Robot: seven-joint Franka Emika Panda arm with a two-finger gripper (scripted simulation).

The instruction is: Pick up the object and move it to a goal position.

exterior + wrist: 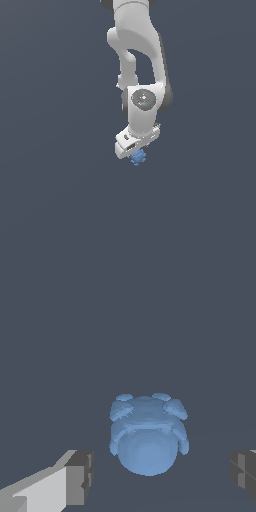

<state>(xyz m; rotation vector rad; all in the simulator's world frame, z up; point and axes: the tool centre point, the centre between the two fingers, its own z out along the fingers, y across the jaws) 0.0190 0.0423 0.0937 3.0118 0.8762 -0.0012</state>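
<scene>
The object [147, 436] is a small knobbly blue blob. In the wrist view it lies between my two grey fingertips [80, 477], with a clear gap on each side. My gripper [162, 473] is open and touches nothing. In the exterior view the white arm reaches down, and the object [138, 157] shows just under the gripper [134, 153], partly hidden by the white hand. The fingertips themselves are hard to make out there.
A plain dark grey-blue surface [60, 200] fills both views. No other objects, containers or edges show. No goal marker is visible.
</scene>
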